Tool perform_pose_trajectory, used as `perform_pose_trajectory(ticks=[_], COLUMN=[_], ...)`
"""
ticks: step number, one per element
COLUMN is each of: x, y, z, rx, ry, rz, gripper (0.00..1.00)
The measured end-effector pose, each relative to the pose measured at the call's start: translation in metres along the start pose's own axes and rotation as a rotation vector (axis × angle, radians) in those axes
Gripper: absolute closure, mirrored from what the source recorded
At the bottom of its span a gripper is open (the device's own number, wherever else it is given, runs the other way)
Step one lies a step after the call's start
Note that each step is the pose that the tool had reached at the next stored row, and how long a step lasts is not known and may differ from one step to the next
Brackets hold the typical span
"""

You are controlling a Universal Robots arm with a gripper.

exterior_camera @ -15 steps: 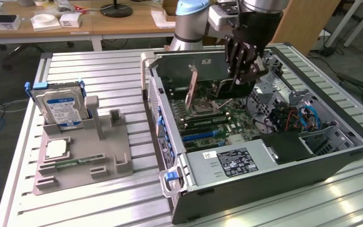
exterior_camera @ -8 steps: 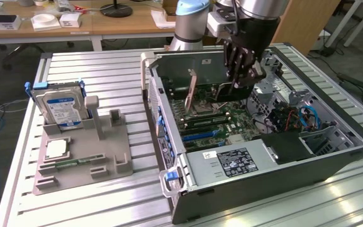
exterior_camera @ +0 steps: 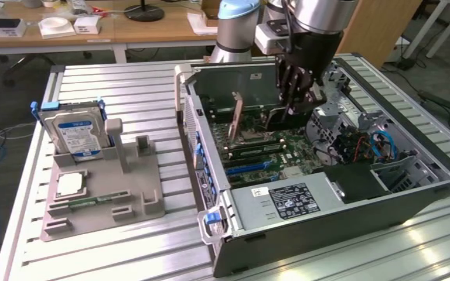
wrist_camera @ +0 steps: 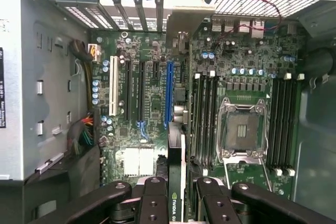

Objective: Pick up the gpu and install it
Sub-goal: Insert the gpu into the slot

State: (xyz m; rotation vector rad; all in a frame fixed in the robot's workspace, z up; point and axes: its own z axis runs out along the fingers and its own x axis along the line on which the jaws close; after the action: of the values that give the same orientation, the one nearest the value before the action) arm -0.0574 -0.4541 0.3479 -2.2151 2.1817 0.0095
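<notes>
Looking down through the wrist view, you can see the tool (wrist_camera: 176, 195) clamped on the gpu (wrist_camera: 176, 171), a slim black card held edge-on between the two pairs of dark fingers (wrist_camera: 152, 198), with part of its maker's lettering showing on the edge between them. The card hangs below the tool, inside the open computer case (exterior_camera: 412, 193), so it is already off the grey parts stand (exterior_camera: 104, 193) where the hard drive (exterior_camera: 75, 133) sits upright on the surface (exterior_camera: 92, 82). In the exterior view the tool (exterior_camera: 297, 102) is low inside the case, above the motherboard (wrist_camera: 152, 103). What matters for you is alignment: the card's long axis runs parallel to the row of long expansion slots, and its edge lies nearly in line with the blue slot (wrist_camera: 169, 95), just to the side of the black slots and the white one (wrist_camera: 113, 95). The card's far end looks close to the near end of the blue slot, though I cannot tell whether it touches. The empty processor socket (wrist_camera: 240, 129) lies to the other side.
</notes>
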Motion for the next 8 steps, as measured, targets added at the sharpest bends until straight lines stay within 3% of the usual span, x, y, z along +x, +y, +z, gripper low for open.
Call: perform_pose_trajectory(ticks=[8], x=[0.0], y=[0.0004], z=[0.0139], rx=[0.0], ry=[-0.0002], rz=[-0.001], gripper=[0.74])
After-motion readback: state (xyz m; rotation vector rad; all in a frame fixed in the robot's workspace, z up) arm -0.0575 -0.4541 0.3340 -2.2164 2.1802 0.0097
